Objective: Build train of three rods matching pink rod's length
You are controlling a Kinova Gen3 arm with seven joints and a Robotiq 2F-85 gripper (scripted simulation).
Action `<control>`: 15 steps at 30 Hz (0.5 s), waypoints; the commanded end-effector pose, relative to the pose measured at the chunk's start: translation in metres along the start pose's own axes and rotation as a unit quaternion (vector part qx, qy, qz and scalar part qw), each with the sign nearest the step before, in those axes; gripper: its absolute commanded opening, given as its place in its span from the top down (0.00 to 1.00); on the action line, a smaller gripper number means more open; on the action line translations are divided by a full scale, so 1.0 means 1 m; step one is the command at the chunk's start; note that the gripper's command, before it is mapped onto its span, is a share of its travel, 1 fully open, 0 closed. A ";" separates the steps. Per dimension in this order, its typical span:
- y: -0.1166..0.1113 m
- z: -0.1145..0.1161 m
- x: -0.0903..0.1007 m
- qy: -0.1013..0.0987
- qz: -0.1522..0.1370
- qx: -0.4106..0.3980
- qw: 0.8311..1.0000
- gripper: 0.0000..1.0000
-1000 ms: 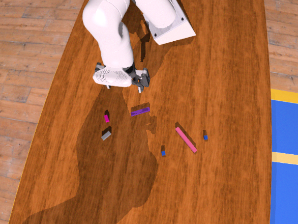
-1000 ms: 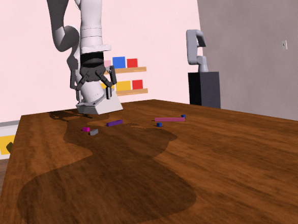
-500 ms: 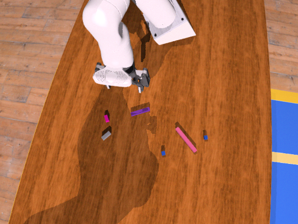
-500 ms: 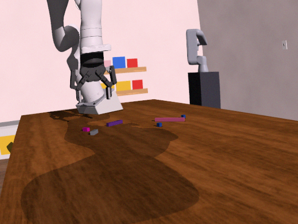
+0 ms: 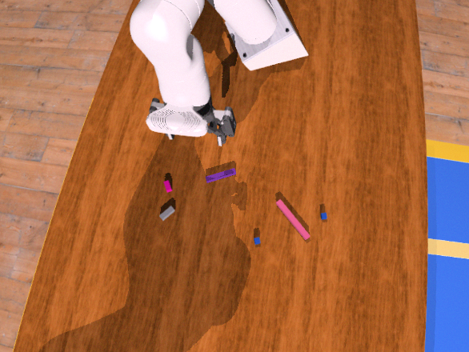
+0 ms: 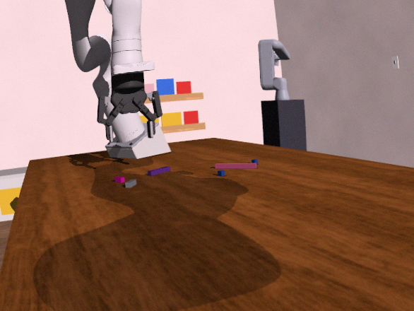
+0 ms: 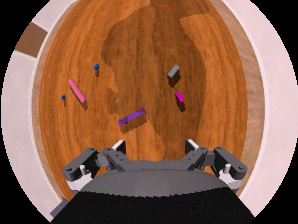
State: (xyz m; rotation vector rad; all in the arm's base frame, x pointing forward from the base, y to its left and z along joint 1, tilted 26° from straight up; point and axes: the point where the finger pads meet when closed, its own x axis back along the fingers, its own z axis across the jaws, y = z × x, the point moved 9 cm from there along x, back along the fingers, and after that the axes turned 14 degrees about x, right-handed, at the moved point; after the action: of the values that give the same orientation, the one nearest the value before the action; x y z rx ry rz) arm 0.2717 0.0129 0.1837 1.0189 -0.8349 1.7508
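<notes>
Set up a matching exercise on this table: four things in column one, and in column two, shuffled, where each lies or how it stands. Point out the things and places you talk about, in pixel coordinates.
Column one
1. purple rod (image 5: pixel 221 175) (image 6: pixel 159 171) (image 7: pixel 132 116)
2. grey rod (image 5: pixel 167 213) (image 6: pixel 131 183) (image 7: pixel 173 71)
3. pink rod (image 5: pixel 293 219) (image 6: pixel 236 166) (image 7: pixel 77 91)
4. hand (image 5: pixel 195 141) (image 6: pixel 130 134) (image 7: pixel 155 147)

Column two
A. lies between the two blue rods (image 5: pixel 257 241) (image 5: pixel 323 216) (image 6: pixel 221 173) (image 6: pixel 254 161) (image 7: pixel 96 66) (image 7: pixel 63 97)
B. open, above the table
C. nearest rod to the magenta rod (image 5: pixel 168 186) (image 6: pixel 119 179) (image 7: pixel 180 97)
D. second-longest rod

Pairs: 1-D, 2-C, 3-A, 4-B

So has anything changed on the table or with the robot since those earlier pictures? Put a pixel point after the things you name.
Nothing visibly moved. The gripper (image 5: pixel 195 141) (image 6: pixel 130 135) (image 7: pixel 155 147) is open, as it was, and took hold of nothing. The pink rod (image 5: pixel 293 220) (image 6: pixel 235 166) (image 7: pixel 77 91), purple rod (image 5: pixel 221 175) (image 6: pixel 159 171) (image 7: pixel 132 116), magenta rod (image 5: pixel 168 186) (image 6: pixel 119 179) (image 7: pixel 180 97), grey rod (image 5: pixel 167 213) (image 6: pixel 131 183) (image 7: pixel 173 71) and two blue rods (image 5: pixel 257 241) (image 5: pixel 323 216) (image 6: pixel 221 173) (image 6: pixel 254 161) (image 7: pixel 96 66) (image 7: pixel 63 97) stayed put.
</notes>
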 end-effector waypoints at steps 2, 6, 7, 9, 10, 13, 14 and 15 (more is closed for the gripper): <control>0.000 0.000 0.000 0.000 0.001 0.001 1.000 0.00; -0.004 -0.002 0.000 0.001 0.001 0.012 1.000 0.00; -0.006 -0.003 0.000 0.001 0.001 0.019 1.000 0.00; -0.012 -0.007 0.000 0.002 0.002 0.036 0.999 0.00; -0.015 -0.009 0.000 0.002 0.002 0.048 0.999 0.00; -0.023 -0.014 -0.001 0.003 0.003 0.074 0.997 0.00; -0.023 -0.014 -0.001 0.003 0.003 0.074 0.997 0.00; -0.028 -0.017 -0.001 0.003 0.003 0.089 0.996 0.00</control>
State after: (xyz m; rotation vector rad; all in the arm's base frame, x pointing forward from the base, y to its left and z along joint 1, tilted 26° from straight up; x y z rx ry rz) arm 0.2887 0.0323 0.1811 1.1091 -0.7102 1.8494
